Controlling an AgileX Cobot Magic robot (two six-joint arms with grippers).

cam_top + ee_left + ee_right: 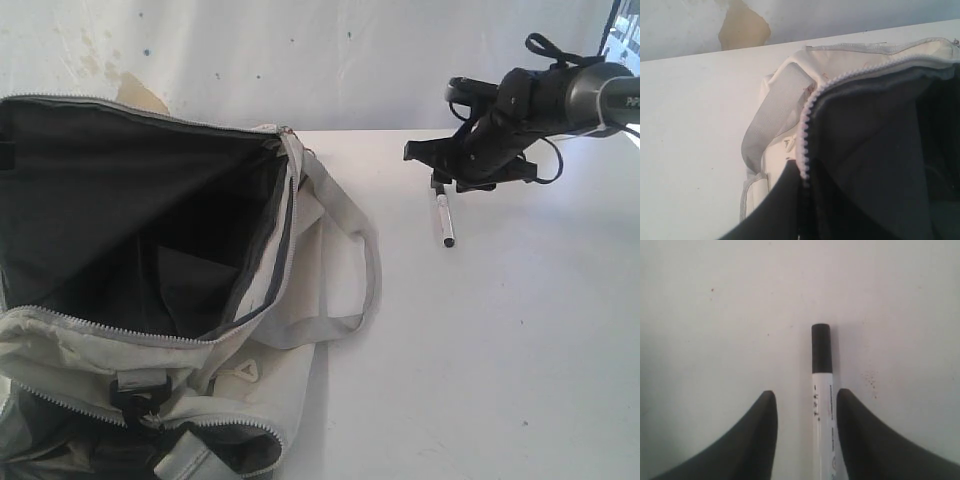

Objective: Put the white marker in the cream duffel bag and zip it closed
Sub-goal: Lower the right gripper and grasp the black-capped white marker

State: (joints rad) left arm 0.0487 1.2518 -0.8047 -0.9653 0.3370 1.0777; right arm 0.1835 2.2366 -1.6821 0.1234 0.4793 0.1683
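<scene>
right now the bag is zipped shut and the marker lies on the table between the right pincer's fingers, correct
No. The bag gapes unzipped, as the exterior view shows. The marker does lie on the table between the fingers of the right pincer.

The exterior view looks down over the cream duffel bag (270,385), sharing its zipper (805,130) corner with the close left wrist view. The right wrist view faces the table (715,315) beside the bag.
</scene>
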